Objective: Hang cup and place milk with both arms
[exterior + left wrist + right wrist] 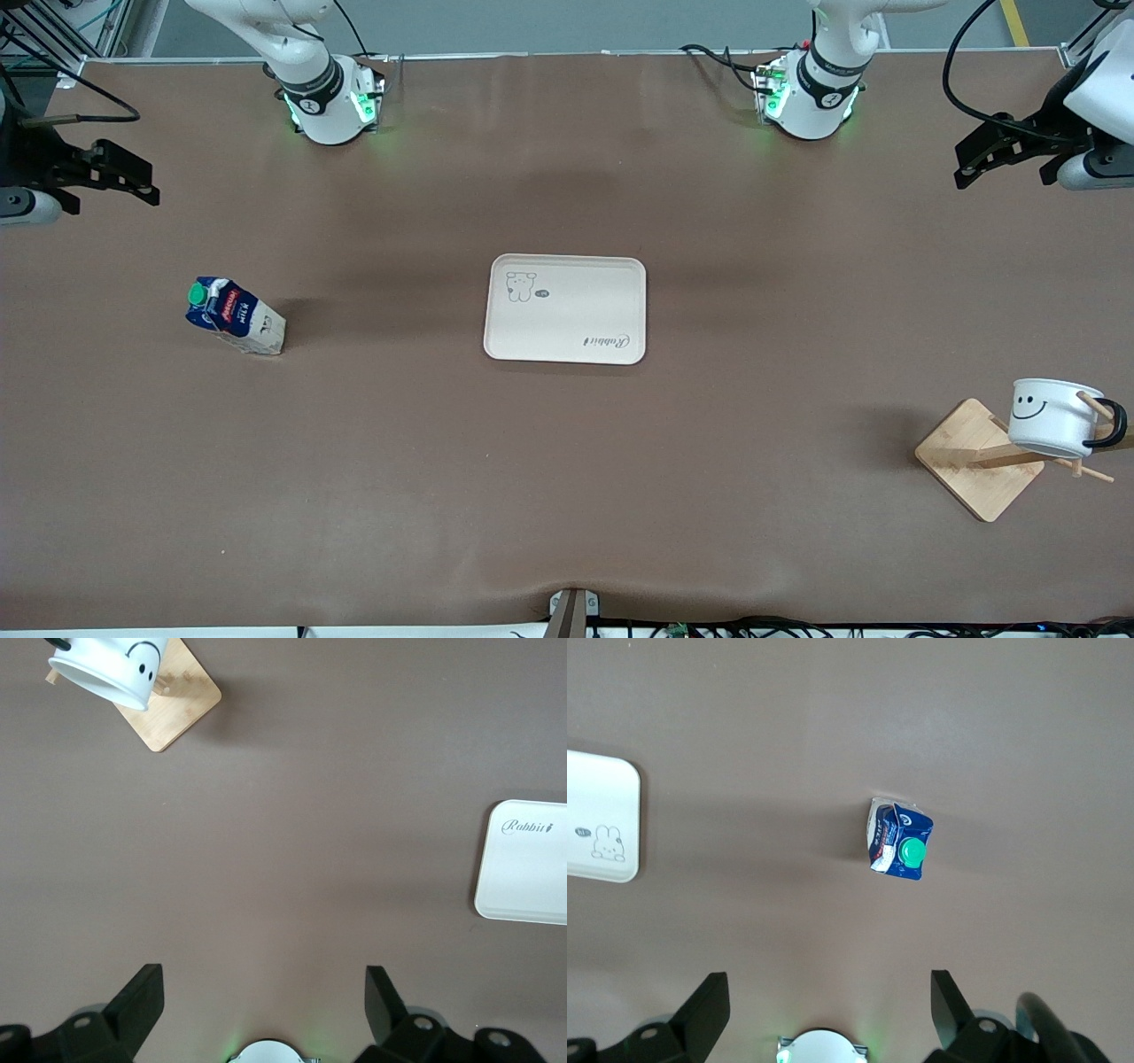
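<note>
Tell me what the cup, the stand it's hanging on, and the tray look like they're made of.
The cup looks like white enamelled metal or ceramic: smooth white surface, black handle; which one is unclear. The stand seems to be light wood, maybe bamboo: pale tan base and pegs. The tray looks like matte cream plastic with rounded corners and printed artwork, though that is a guess.

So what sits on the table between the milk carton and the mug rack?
Only the white tray, between the milk carton and the wooden mug rack, as the front view shows.
</note>
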Tool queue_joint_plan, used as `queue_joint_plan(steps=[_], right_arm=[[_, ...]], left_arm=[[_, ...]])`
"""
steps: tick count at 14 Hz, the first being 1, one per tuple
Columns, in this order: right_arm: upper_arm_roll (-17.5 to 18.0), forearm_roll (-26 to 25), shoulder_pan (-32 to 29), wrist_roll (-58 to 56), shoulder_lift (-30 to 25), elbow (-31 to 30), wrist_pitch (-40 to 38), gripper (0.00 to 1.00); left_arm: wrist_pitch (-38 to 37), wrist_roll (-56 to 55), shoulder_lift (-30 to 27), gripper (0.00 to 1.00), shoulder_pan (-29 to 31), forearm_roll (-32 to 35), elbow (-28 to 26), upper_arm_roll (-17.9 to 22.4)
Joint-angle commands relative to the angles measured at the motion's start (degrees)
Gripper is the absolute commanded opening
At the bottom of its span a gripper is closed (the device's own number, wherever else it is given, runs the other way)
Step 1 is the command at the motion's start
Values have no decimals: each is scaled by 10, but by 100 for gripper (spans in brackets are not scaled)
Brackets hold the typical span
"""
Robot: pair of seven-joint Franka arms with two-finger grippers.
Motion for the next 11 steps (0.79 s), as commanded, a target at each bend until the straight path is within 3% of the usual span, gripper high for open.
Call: queue_joint_plan(steps=[1,11], right_arm=[[5,12,-4,-18,-46,-48,16,100],[5,19,-4,-14,-42,-33,34,100]], left_arm=[[-2,6,-11,100,3,-1,-4,2],[0,5,2,100,2,-1,11,1]])
